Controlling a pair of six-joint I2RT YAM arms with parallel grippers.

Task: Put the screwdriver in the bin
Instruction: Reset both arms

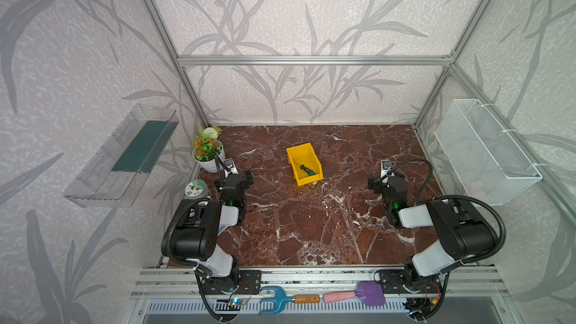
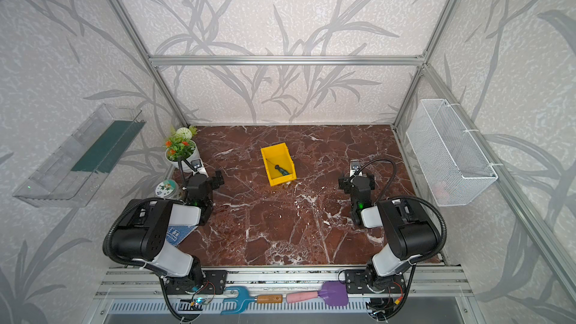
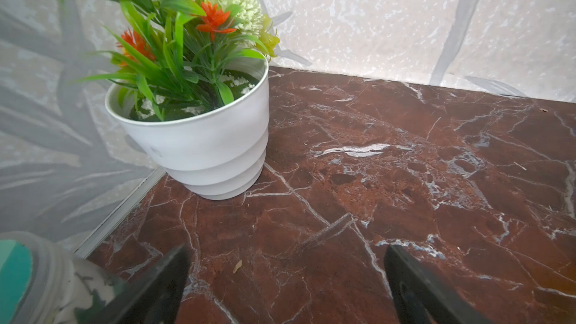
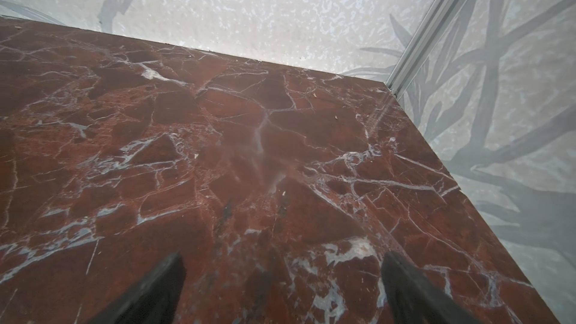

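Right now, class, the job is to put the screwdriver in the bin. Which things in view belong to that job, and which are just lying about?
Belong to the job: screwdriver, already lying inside the yellow bin.

Just lying about: flower pot, jar, blue hand fork, purple trowel, wire basket, clear tray.

Arms low at their sides; left gripper point(image 3: 285, 258) and right gripper point(image 4: 282, 260) wide-jawed, apparently empty.
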